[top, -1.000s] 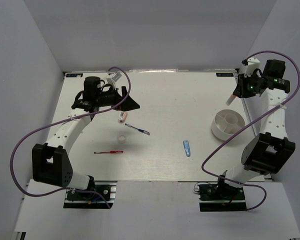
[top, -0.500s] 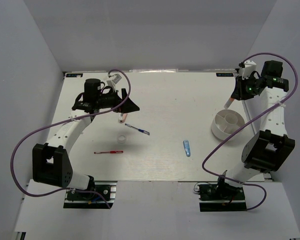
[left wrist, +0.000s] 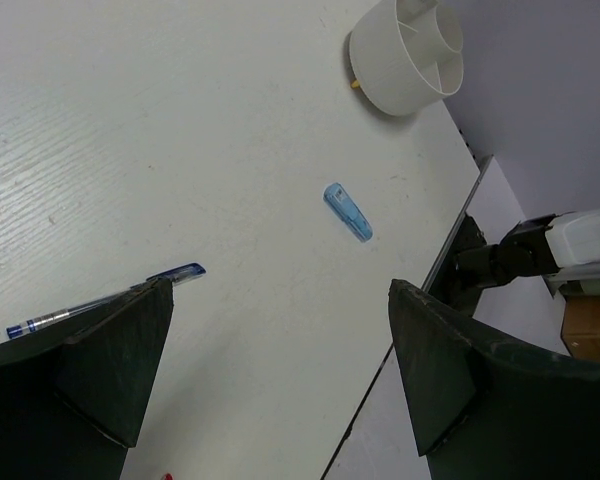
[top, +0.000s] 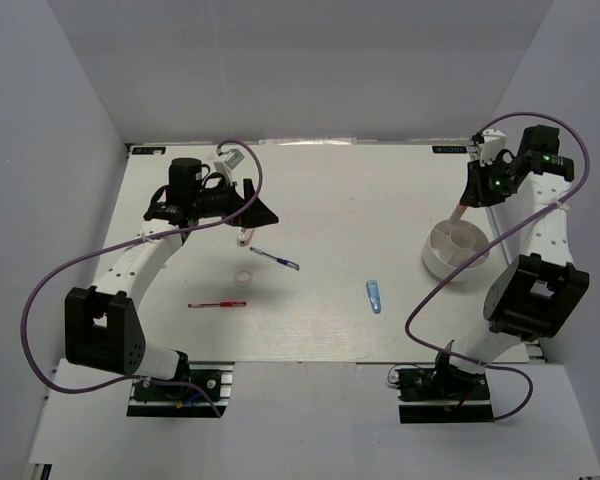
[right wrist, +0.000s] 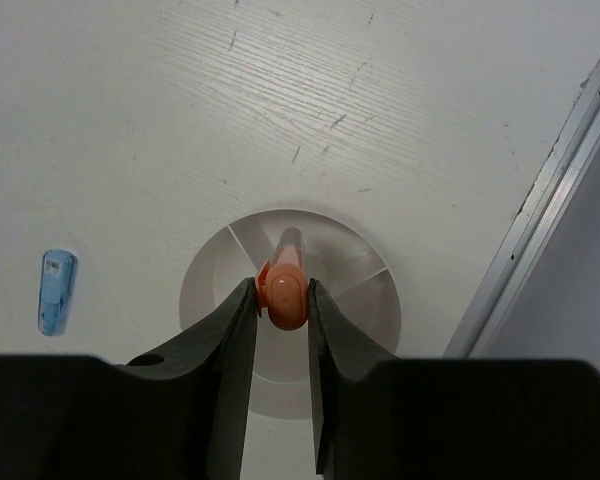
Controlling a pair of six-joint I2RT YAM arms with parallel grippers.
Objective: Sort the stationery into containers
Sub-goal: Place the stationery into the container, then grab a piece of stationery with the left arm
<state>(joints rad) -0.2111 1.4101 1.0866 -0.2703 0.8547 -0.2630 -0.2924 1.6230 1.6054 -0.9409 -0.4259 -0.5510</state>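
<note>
Right gripper (right wrist: pixel 282 300) clamped on orange-capped marker (right wrist: pixel 289 243), marker hanging body-down over bowl (right wrist: pixel 375 320), close to divider. Left gripper (left wrist: pixel 280 350) wide open, empty, above blue pen (left wrist: pixel 180 273). Risk: on release marker strikes divider, topples over shallow rim onto tabletop (right wrist: pixel 130 120).

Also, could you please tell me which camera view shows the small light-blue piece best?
Left wrist: the light-blue piece lies whole, sharp, near mid-frame. Top external shows it tiny; right wrist, whole but at the left edge.
</note>
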